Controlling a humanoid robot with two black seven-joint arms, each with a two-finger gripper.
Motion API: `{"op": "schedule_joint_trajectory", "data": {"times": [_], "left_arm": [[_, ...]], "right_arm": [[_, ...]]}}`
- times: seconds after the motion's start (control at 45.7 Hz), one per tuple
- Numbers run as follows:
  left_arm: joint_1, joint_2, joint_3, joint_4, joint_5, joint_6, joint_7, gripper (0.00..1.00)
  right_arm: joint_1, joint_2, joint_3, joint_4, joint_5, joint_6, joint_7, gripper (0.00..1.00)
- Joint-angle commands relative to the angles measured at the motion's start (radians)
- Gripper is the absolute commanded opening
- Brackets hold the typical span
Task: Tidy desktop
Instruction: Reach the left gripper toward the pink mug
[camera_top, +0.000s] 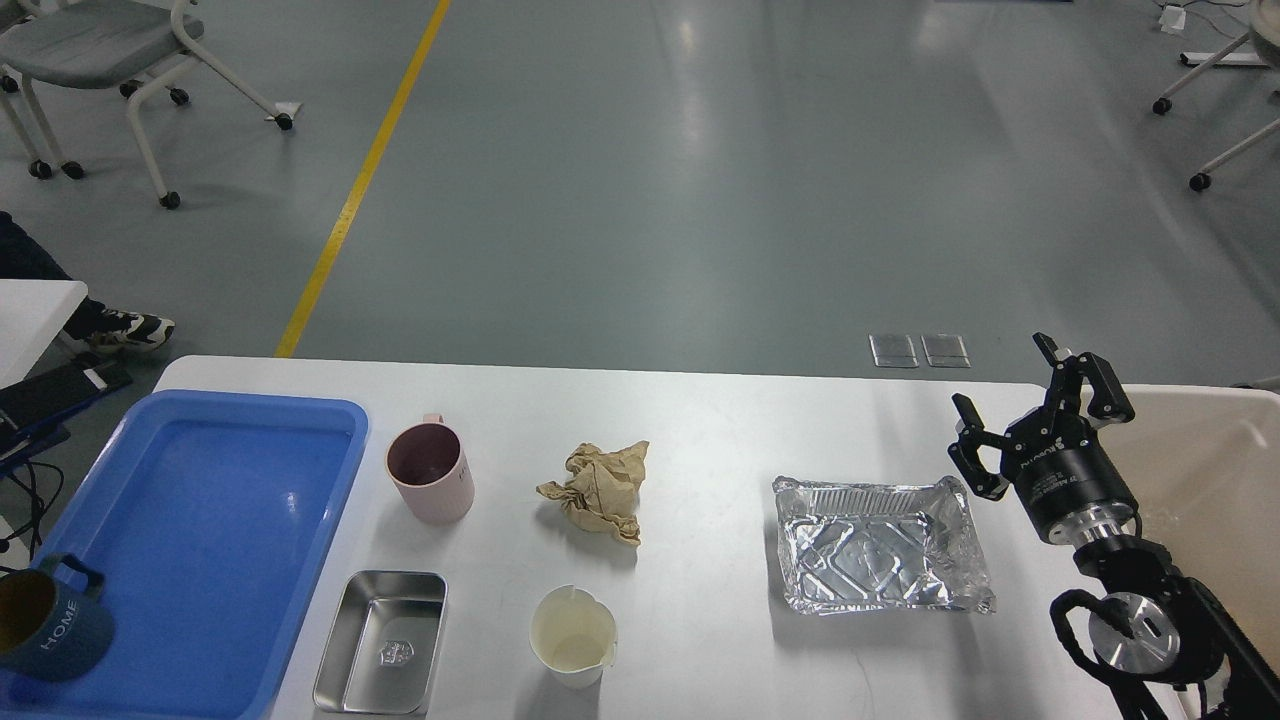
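While the right gripper is held wide open and empty just right of the foil tray, on the desktop, the tray's thin rim could be crumpled if it were pinched carelessly. The left gripper is partly seen at the far left edge.

The glossy white table lies bare along its twelve-o'clock strip. Toward three o'clock, the crinkled silver foil tray sits just beside my right pincer, whose fingers stand spread; bare surface separates that tray from the crumpled brown paper wad.
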Motion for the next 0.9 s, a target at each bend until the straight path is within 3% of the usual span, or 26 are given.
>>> {"op": "schedule_joint_trajectory", "data": {"times": [0.0,0.219,0.503,0.875], "left_arm": [[-0.023,0.002,-0.006,-0.01,0.015,-0.001,0.0,0.96],[-0.096,-0.018,0.012,0.019,0.009,-0.036,0.017,0.96],[-0.19,-0.173,0.038,0.116,0.023,-0.185,0.018,0.96],[-0.582,-0.371,0.446,0.338,0.045,-0.182,0.018,0.96]], "right_arm": [[0.0,0.0,0.0,0.0,0.0,0.0,0.0,1.0],[0.0,0.0,0.0,-0.008,0.0,0.0,0.0,1.0],[0.0,0.002,-0.001,-0.008,0.0,0.0,0.0,1.0],[-0.006,0.003,-0.001,-0.008,0.0,0.0,0.0,1.0]]}}
